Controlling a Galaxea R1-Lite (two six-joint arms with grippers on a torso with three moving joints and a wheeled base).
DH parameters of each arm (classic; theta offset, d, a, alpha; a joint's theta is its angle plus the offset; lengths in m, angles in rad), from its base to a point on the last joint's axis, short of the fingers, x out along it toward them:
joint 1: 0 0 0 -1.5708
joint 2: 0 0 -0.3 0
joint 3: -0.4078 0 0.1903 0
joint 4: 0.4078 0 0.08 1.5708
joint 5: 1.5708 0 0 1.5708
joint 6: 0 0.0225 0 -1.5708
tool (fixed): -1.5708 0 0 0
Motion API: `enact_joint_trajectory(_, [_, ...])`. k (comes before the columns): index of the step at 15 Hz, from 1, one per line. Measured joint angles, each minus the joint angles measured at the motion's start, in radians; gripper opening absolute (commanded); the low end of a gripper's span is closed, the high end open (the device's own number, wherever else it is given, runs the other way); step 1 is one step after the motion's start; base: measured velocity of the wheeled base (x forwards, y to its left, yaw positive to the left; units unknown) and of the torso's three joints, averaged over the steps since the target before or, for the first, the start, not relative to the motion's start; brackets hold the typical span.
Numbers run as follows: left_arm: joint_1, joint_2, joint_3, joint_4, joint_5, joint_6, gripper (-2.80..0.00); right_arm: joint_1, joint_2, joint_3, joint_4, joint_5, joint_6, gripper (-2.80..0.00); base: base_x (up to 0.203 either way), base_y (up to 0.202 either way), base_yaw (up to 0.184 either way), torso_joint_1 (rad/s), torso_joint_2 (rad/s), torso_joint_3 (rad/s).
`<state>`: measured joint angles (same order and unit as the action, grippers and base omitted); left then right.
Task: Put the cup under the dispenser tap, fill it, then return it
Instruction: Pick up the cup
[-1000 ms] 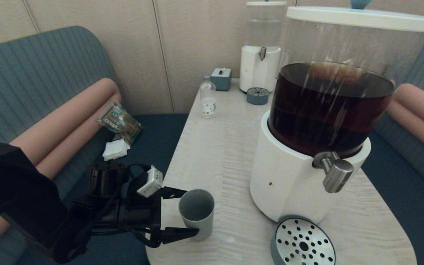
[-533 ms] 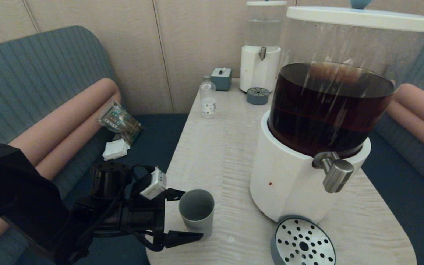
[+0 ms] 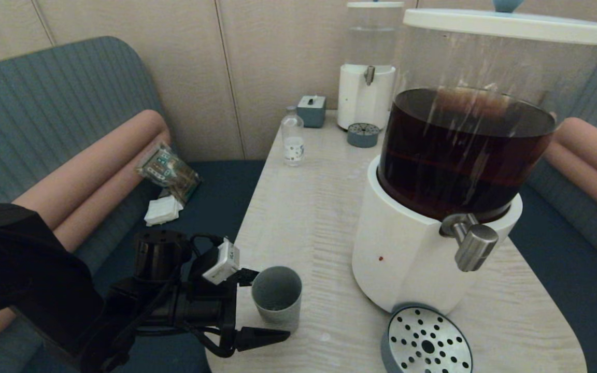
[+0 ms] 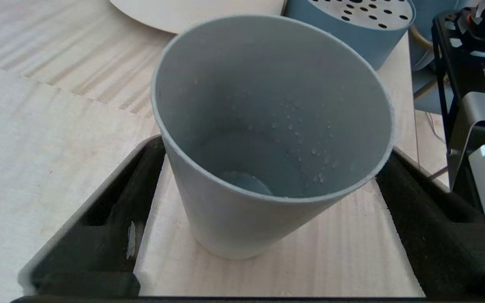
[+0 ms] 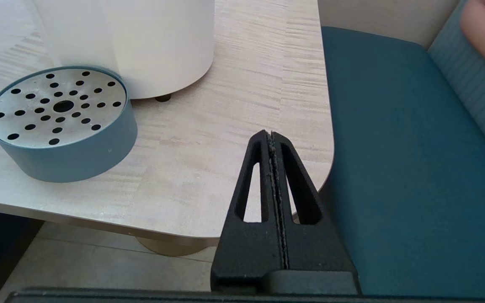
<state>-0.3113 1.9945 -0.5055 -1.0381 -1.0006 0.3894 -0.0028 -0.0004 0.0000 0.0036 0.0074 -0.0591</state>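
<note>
The grey-green cup stands upright and empty on the table's front left corner, with water droplets on its inner wall. My left gripper is open, one finger on each side of the cup, and I cannot tell whether they touch it. The steel dispenser tap juts from the large white-based dispenser of dark brown liquid, to the cup's right. Under the tap lies a perforated drip tray. My right gripper is shut and empty, low off the table's front right corner, out of the head view.
At the table's far end stand a smaller clear-liquid dispenser, its small drip tray, a clear bottle and a grey box. A snack packet and tissue lie on the sofa at left.
My left gripper has slid a little further forward around the cup, its fingers reaching further along the cup's sides. The cup has stayed in place.
</note>
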Motion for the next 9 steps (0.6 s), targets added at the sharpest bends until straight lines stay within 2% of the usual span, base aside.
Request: enact_joint_trajectory(9, [-0.001, -0.014, 0.005, -0.014, 0.000, -0.028, -2.80, 0.000, 0.000, 0.000, 0.001, 0.000, 0.002, -2.80, 0.000, 0.000, 0.000, 0.000, 0.00, 0.000])
